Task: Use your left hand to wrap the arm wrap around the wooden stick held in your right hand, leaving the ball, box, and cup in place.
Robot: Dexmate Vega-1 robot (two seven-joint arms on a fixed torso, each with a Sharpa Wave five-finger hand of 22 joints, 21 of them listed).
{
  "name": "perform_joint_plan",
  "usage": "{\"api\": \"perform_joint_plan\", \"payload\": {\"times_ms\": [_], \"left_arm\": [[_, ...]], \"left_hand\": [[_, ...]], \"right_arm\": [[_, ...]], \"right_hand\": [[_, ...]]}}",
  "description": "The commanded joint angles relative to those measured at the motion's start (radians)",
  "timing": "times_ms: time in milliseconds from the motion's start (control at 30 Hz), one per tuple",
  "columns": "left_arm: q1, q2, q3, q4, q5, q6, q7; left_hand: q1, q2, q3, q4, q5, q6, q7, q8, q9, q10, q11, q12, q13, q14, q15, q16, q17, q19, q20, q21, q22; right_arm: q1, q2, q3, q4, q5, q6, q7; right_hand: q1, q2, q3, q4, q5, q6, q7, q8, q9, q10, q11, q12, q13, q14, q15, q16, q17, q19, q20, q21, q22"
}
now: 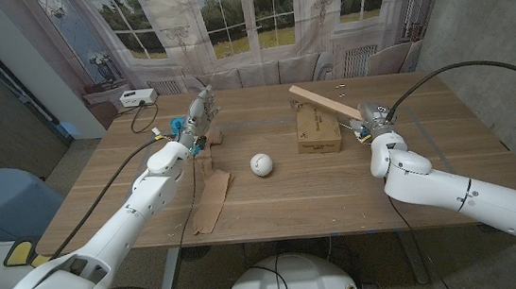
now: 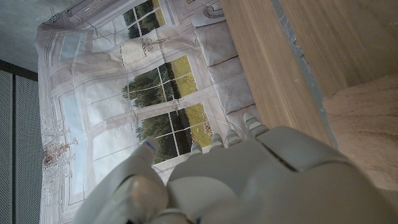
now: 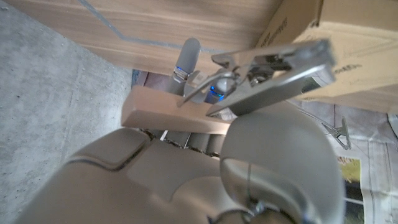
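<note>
fabric of the arm wrap (image 1: 207,189) is judged light, limp and soft; it lies on the counter (image 1: 291,193), its far end under the left robot hand (image 1: 200,115), which is fully open. its upper end would be pinched. the wooden stick (image 1: 323,101), stiff, is clamped in the right robot hand (image 1: 371,122).

The brown cardboard box (image 1: 317,126) on the wooden desk (image 1: 337,179) carries dark printing on its top face in the head view, but the marks are too small to read. In the right wrist view the same brown cardboard box (image 3: 348,59) shows a short line of dark print along its side near the picture's edge, blurred and not legible. No other text, brand, number or sign can be read.
</note>
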Motion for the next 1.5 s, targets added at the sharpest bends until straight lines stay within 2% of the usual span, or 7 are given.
{"api": "perform_joint_plan", "payload": {"times_ms": [33, 200, 400, 533, 767, 1267, 1500], "left_arm": [[0.024, 0.03, 0.002, -0.074, 0.042, 0.016, 0.055], [0.041, 0.075, 0.008, -0.157, 0.108, 0.077, 0.139], [0.048, 0.13, 0.013, -0.233, 0.142, 0.173, 0.172], [0.052, 0.177, 0.015, -0.295, 0.164, 0.256, 0.191], [0.066, 0.257, 0.005, -0.4, 0.191, 0.395, 0.225], [0.123, 0.394, -0.037, -0.59, 0.222, 0.615, 0.298], [0.084, 0.458, -0.012, -0.674, 0.27, 0.803, 0.303]], "left_hand": [[0.011, -0.007, 0.0, -0.015, 0.005, -0.011, 0.007, 0.005, 0.005, -0.019, 0.003, 0.005, 0.004, -0.032, 0.004, 0.006, 0.003, 0.008, -0.002, -0.003, 0.001], [0.08, -0.011, 0.024, -0.078, -0.011, 0.007, 0.021, 0.016, 0.006, 0.023, 0.012, 0.017, 0.005, 0.02, 0.009, 0.015, 0.003, 0.044, -0.003, 0.007, 0.0], [0.169, -0.009, 0.057, -0.162, -0.044, 0.073, 0.046, 0.034, 0.008, 0.078, 0.005, 0.031, 0.01, 0.094, 0.023, 0.026, 0.006, 0.064, -0.005, 0.013, 0.005], [0.208, -0.011, 0.07, -0.202, -0.059, 0.106, 0.058, 0.037, 0.009, 0.125, -0.005, 0.044, 0.013, 0.139, 0.018, 0.032, 0.009, 0.069, 0.001, 0.017, 0.01], [0.23, -0.015, 0.075, -0.226, -0.067, 0.144, 0.083, 0.042, 0.011, 0.162, 0.016, 0.053, 0.016, 0.159, 0.021, 0.032, 0.013, 0.071, 0.005, 0.021, 0.016], [0.271, -0.006, 0.09, -0.255, -0.071, 0.189, 0.108, 0.049, 0.013, 0.188, 0.022, 0.057, 0.019, 0.18, 0.015, 0.033, 0.016, 0.089, 0.014, 0.032, 0.022], [0.325, 0.012, 0.112, -0.276, -0.072, 0.25, 0.114, 0.061, 0.015, 0.225, 0.016, 0.064, 0.02, 0.217, 0.001, 0.038, 0.016, 0.12, 0.013, 0.046, 0.023]], "right_arm": [[-0.152, 0.029, 0.137, 0.009, -0.064, 0.206, -0.178], [-0.197, 0.041, 0.18, 0.013, -0.076, 0.256, -0.202], [-0.245, 0.045, 0.225, 0.005, -0.084, 0.31, -0.219], [-0.269, 0.05, 0.245, -0.004, -0.096, 0.334, -0.225], [-0.298, 0.056, 0.267, -0.007, -0.129, 0.394, -0.241], [-0.336, 0.067, 0.304, -0.007, -0.183, 0.474, -0.232], [-0.368, 0.075, 0.331, -0.011, -0.182, 0.491, -0.236]], "right_hand": [[-0.114, 0.099, -0.003, -0.003, 0.005, 0.11, 0.008, 0.012, 0.009, 0.008, -0.003, 0.008, 0.009, 0.003, -0.038, 0.017, 0.004, 0.001, -0.016, 0.012, -0.002], [-0.12, 0.101, -0.001, -0.005, 0.009, 0.114, 0.013, 0.028, 0.023, 0.006, -0.009, 0.032, 0.058, 0.002, -0.038, 0.034, 0.004, 0.002, -0.022, 0.025, -0.009], [-0.126, 0.104, 0.002, -0.006, 0.013, 0.115, 0.023, 0.042, 0.034, 0.008, -0.006, 0.058, 0.105, 0.001, -0.038, 0.056, 0.005, -0.003, -0.022, 0.04, -0.016], [-0.128, 0.106, 0.005, -0.006, 0.015, 0.114, 0.027, 0.045, 0.036, 0.008, -0.003, 0.063, 0.11, -0.002, -0.038, 0.064, 0.005, -0.006, -0.021, 0.047, -0.019], [-0.13, 0.108, 0.01, -0.007, 0.017, 0.116, 0.031, 0.05, 0.036, 0.007, 0.002, 0.073, 0.123, -0.006, -0.038, 0.076, 0.005, -0.011, -0.02, 0.056, -0.023], [-0.133, 0.108, 0.019, -0.008, 0.02, 0.123, 0.035, 0.063, 0.039, 0.002, 0.002, 0.104, 0.141, -0.009, -0.038, 0.097, 0.005, -0.014, -0.018, 0.077, -0.031], [-0.134, 0.108, 0.023, -0.009, 0.021, 0.121, 0.035, 0.064, 0.034, -0.001, 0.005, 0.119, 0.142, -0.01, -0.038, 0.105, 0.005, -0.019, -0.018, 0.086, -0.036]]}}
